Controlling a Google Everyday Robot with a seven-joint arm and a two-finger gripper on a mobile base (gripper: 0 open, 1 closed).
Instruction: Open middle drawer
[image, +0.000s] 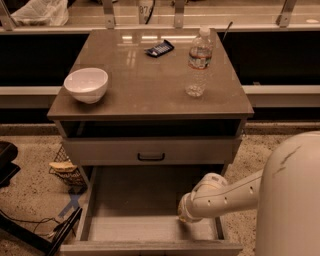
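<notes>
Standing well out below the front edge of the desk (145, 80), the middle drawer (130, 200) is judged open. The gripper (184, 215) is held inside its right side, likely for drawing it outward; its grip cannot be told.

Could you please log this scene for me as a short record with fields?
middle drawer: pulled out, plain grey inside showing
drawer above: shut, black loop handle
pincer: at the arm's end, low over the open drawer's right side
countertop: white bowl on the left, water bottle upright on the right, dark packet at the back
</notes>
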